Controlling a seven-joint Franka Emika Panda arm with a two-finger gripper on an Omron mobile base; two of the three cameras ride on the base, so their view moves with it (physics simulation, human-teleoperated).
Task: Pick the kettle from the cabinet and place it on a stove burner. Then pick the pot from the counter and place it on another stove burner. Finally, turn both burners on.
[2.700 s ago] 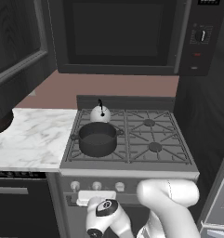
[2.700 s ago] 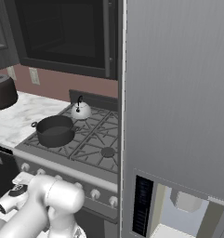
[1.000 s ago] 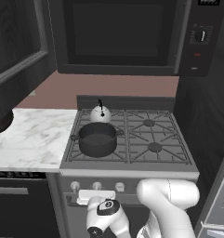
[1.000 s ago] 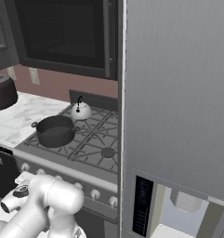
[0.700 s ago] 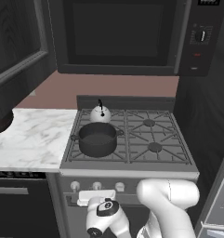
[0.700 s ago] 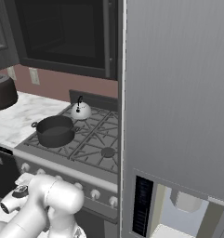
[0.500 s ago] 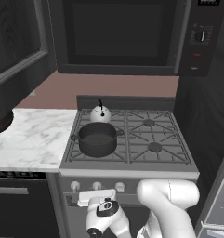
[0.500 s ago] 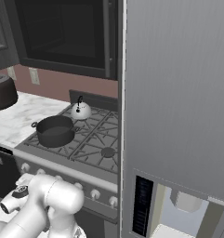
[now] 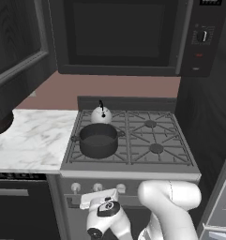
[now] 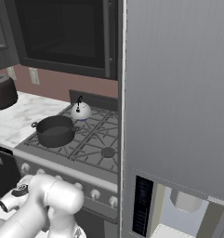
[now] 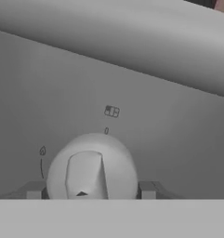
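White marble countertop [image 9: 32, 140] sits left of the gas cooktop. Squat dark grey-black pot [image 9: 98, 139] w/ two loop handles is on the front-left burner; small shiny white-silver kettle [image 9: 101, 115] just behind it on the rear-left burner, black arched handle upright. Hand view adds a close-up: round silver knob [image 11: 91, 171], its ridge running roughly up-down, between the claw fingertips [image 11: 34, 190], claw spread either side; contact can't be told.

A home kitchen: gas cooktop [image 9: 133, 140] with knobs, microwave [image 9: 124, 35] above, marble counter [image 9: 30, 140] beside it
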